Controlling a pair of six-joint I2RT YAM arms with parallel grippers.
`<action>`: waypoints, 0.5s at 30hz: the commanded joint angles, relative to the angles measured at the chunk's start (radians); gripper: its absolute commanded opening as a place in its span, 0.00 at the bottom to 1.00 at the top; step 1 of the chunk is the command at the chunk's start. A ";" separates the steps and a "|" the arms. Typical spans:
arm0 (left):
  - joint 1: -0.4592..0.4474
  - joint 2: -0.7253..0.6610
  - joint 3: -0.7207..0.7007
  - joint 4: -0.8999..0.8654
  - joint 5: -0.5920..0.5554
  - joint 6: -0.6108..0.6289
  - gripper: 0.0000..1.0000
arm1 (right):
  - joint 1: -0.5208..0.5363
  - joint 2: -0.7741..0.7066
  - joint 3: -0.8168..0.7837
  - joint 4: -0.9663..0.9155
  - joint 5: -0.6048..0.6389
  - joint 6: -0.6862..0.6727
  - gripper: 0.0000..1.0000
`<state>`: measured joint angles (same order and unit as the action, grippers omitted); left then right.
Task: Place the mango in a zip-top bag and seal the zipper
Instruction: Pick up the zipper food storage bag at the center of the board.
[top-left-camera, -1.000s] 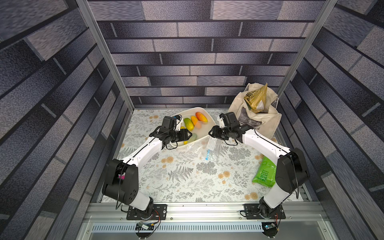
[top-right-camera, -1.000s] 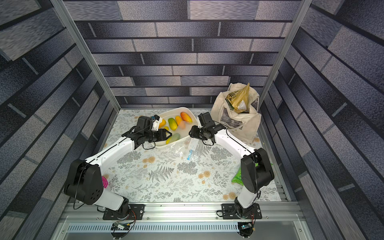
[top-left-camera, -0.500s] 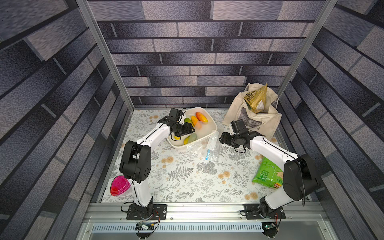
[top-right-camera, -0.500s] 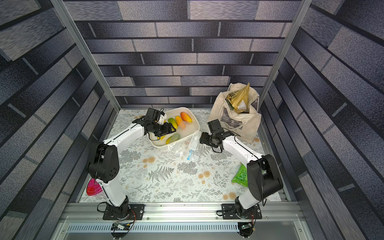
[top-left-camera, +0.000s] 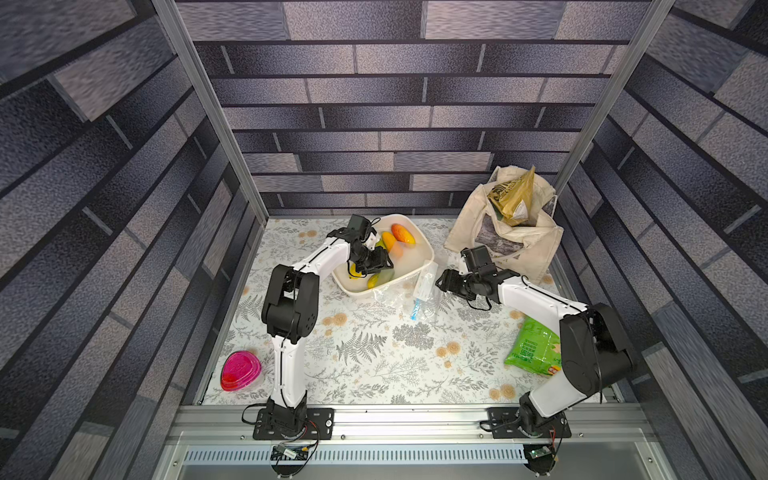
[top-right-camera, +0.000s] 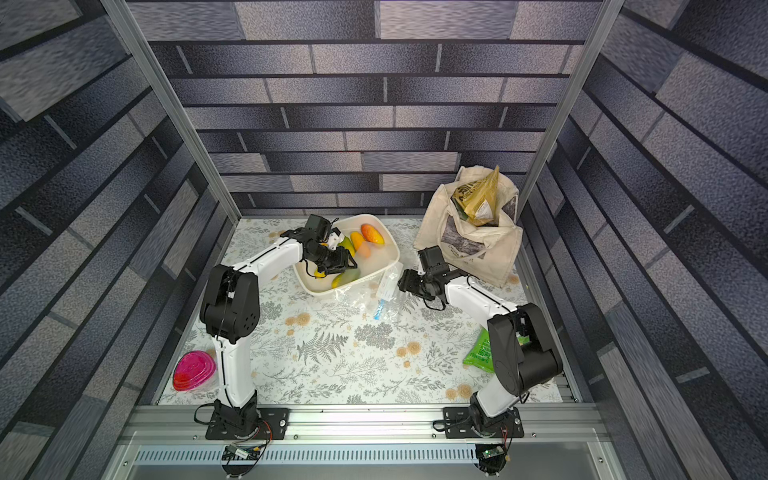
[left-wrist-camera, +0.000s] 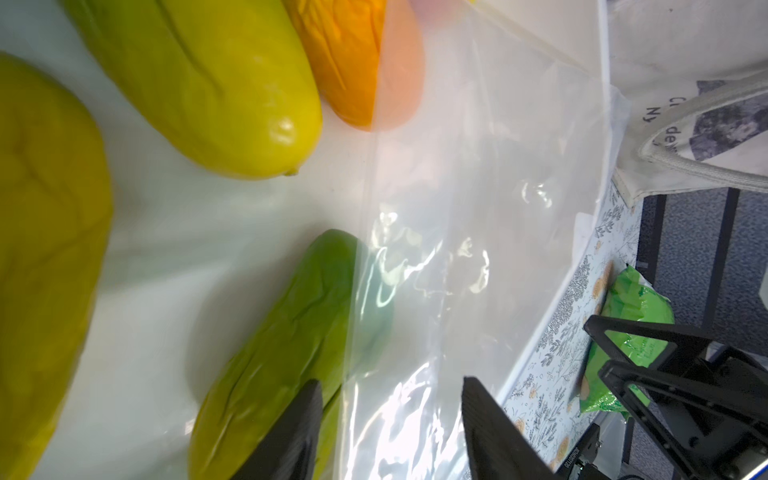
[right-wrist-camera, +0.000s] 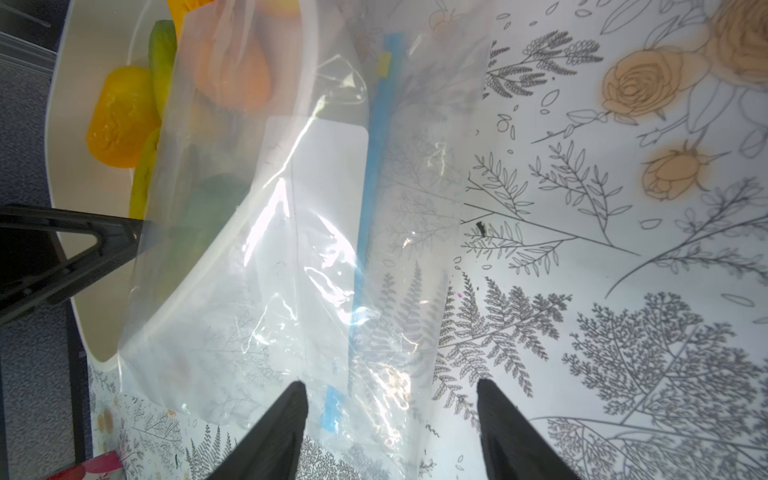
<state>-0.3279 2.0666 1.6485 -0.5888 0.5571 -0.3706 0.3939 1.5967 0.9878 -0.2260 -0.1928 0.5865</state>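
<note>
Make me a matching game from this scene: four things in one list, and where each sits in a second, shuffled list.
Things:
1. zip-top bag
2. green packet
3. pink box
4. canvas tote

Places:
A. back right corner
B. front left corner
C. draped over the rim of the white tray
D. right side, near the front

Pairs: 1-C, 2-D, 3-B, 4-A
</note>
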 joint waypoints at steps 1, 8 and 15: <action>-0.024 0.026 0.057 -0.041 0.078 0.016 0.39 | -0.020 0.008 -0.034 0.081 -0.051 0.016 0.68; -0.033 0.037 0.090 -0.070 0.084 0.015 0.46 | -0.055 0.028 -0.053 0.152 -0.111 0.031 0.68; -0.044 0.085 0.142 -0.108 0.045 0.012 0.76 | -0.056 0.116 -0.003 0.121 -0.060 0.037 0.67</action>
<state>-0.3679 2.1162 1.7542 -0.6544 0.6159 -0.3653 0.3435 1.6611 0.9524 -0.0956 -0.2703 0.6174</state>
